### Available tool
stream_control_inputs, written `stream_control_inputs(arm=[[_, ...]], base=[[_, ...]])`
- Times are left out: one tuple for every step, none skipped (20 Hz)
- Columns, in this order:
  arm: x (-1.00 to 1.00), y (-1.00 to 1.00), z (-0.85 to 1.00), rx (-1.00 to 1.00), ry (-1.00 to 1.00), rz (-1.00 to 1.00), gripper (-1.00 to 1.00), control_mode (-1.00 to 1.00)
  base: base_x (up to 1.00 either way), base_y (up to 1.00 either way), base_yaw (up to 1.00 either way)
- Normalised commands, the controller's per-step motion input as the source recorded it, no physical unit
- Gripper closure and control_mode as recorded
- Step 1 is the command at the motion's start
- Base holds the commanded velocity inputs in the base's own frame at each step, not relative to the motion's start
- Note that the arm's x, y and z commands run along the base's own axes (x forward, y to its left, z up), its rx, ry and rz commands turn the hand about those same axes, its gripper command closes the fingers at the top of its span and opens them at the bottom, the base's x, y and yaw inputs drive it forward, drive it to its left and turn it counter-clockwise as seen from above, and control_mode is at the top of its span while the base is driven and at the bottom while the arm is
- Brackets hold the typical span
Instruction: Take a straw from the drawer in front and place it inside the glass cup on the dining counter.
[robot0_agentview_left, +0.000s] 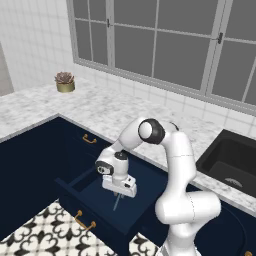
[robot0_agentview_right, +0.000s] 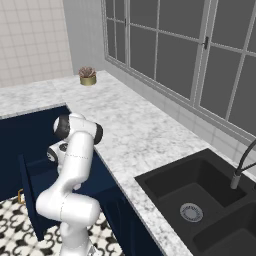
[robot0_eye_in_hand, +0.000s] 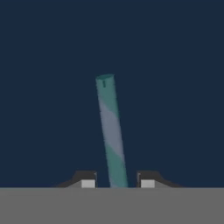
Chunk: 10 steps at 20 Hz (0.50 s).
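Left base: gripper (robot0_agentview_left: 118, 192) hangs over the open drawer (robot0_agentview_left: 100, 197), straw (robot0_agentview_left: 116, 202) lying flat below it.
Right base: arm bent low so the hand reaches into the drawer (robot0_agentview_right: 31, 192).
Hand: straw (robot0_eye_in_hand: 111, 135) between partly open fingers (robot0_eye_in_hand: 88, 183); contact unclear, can't confirm a grip.

no readable text, labels or signs

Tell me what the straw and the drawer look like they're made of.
Straw: probably paper or matte plastic, judging by its teal and pale grey spiral bands without shine. Drawer: looks like painted wood or laminate, flat navy, matte; its curved handle looks like brass, gold-toned.
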Motion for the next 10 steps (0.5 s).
stream_control_inputs(arm=[[-0.59, 0.22, -0.78, -0.47, -0.08, -0.27, 1.0, -1.0], [-0.69, 0.17, -0.78, -0.48, -0.15, -0.28, 1.0, -1.0], [-0.74, 0.13, -0.74, -0.47, -0.18, -0.29, 1.0, -1.0], [-0.79, 0.11, -0.68, -0.45, -0.19, -0.29, 1.0, -1.0], [-0.81, 0.08, -0.64, -0.43, -0.18, -0.29, 1.0, -1.0], [-0.78, 0.03, -0.64, -0.44, -0.13, -0.29, 1.0, -1.0], [-0.63, 0.0, -0.61, -0.43, -0.08, -0.28, 1.0, -1.0], [-0.5, 0.0, -0.54, -0.4, 0.0, -0.27, 1.0, -1.0], [-0.36, 0.0, -0.39, -0.34, 0.0, -0.25, 1.0, -1.0], [-0.21, 0.0, -0.27, -0.27, 0.0, -0.22, 1.0, -1.0]], base=[[0.0, 0.0, 0.0], [0.0, 0.0, 0.0], [0.0, 0.0, 0.0], [0.0, 0.0, 0.0], [0.0, 0.0, 0.0], [0.0, 0.0, 0.0], [0.0, 0.0, 0.0], [0.0, 0.0, 0.0], [0.0, 0.0, 0.0], [0.0, 0.0, 0.0]])
